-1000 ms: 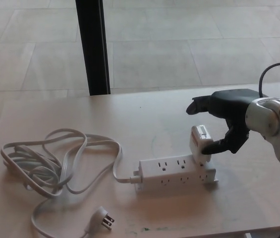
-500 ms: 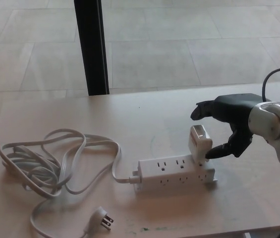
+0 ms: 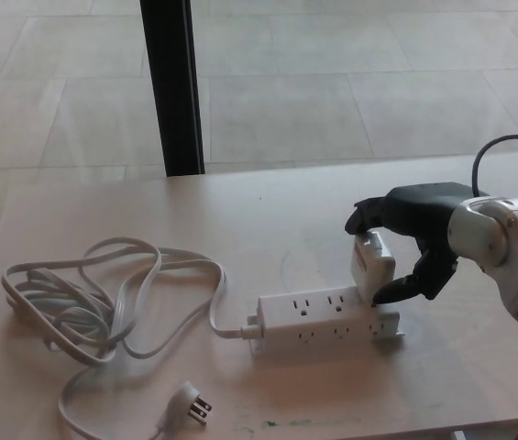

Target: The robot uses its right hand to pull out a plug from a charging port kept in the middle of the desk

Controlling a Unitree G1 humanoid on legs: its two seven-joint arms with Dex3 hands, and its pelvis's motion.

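Grasping step in hand, plug not yet out. Black three-fingered right hand (image 3: 412,240) open around the small white block-shaped plug adapter (image 3: 372,267), upper fingertips at its top, thumb tip at its near right edge. Adapter seated at the right end of the white rectangular plastic power strip (image 3: 328,319), leaning a little toward the hand rather than standing square. Prongs hidden by the adapter body, so hard to say whether partly lifted or fully home; probably loosened on one side, judging by the tilt. Strip lying flat near the middle of the pale wooden desk (image 3: 240,211), its white flat cord (image 3: 112,302) looping away to the left in a loose tangle and ending in a white pronged wall plug (image 3: 190,403) near the front edge, unconnected. Left hand nowhere in the head view.

Next move: a firm pinch, then a straight pull upward along the prong axis. Nothing bracing the strip, so likely to rise with the adapter; a slight rocking while lifting probably needed to free it.
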